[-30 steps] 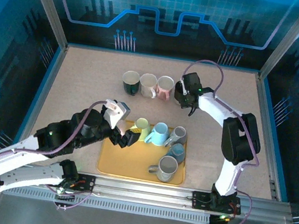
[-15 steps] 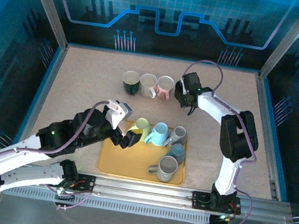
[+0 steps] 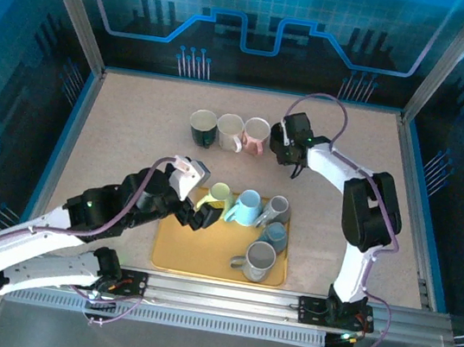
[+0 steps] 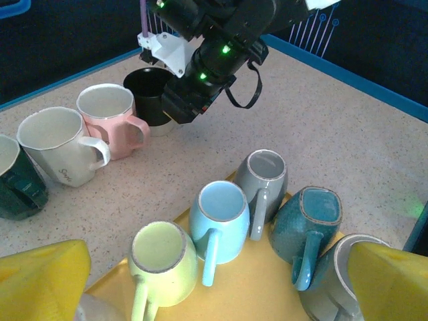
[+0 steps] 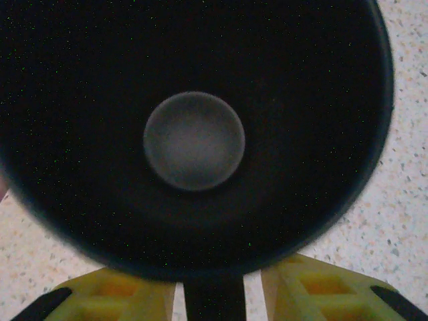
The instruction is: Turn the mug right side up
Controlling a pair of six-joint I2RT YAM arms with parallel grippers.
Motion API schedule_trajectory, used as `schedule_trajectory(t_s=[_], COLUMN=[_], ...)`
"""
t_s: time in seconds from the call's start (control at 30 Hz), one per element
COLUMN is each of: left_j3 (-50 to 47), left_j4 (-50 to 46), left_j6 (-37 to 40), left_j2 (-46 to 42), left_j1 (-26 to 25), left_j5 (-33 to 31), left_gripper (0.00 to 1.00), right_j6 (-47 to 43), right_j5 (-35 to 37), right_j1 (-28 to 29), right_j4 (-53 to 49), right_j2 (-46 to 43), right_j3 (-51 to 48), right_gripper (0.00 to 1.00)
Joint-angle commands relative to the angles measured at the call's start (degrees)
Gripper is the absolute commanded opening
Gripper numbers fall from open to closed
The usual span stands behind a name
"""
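Observation:
A black mug [image 5: 194,140] stands upright, mouth up, on the table at the back, right of a pink mug [image 4: 110,117]. My right gripper [image 5: 214,294] hangs over it, and its yellow fingers [image 5: 127,297] flank the mug's handle [image 5: 207,297] with a strip of table showing on each side, so it is open. In the top view this gripper [image 3: 283,151] covers the black mug. My left gripper [image 3: 196,212] is wide open and empty above the yellow tray [image 3: 193,259]. Below it, a yellow-green mug [image 4: 164,261] and a light blue mug [image 4: 219,212] stand side by side.
On the tray a grey mug [image 4: 265,175], a teal mug [image 4: 307,221] and a larger grey mug [image 3: 259,260] also stand. A dark green mug [image 3: 203,127] and a white mug [image 3: 230,130] stand upright left of the pink one. Metal frame posts border the table.
The right gripper's jaws have parted from the black mug's handle. The left arm has stayed nearly still over the tray's left end.

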Motion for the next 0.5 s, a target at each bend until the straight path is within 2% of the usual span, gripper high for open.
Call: schedule_trajectory(t_s=[0.0,0.17,0.47], left_j3=[0.5,4.6,14.6], left_j4=[-0.3,-5.1,-17.5], left_j6=[0.8,1.1,5.4], left_j2=[0.7,6.1,21.1], left_j1=[0.2,-0.2,-7.5], left_j5=[1.9,5.7,10.9], left_gripper=[0.99,0.99,0.99], right_j6=[-0.1,0.0,3.7], right_j5=[0.0,1.2,-0.1], right_j1=[-0.6,0.0,5.1], right_j4=[1.1,-0.3,-3.8], right_j2=[-5.8,-14.4,-35.3], right_j3=[-1.2,-3.4,-11.9], right_gripper=[0.45,0.59,0.60])
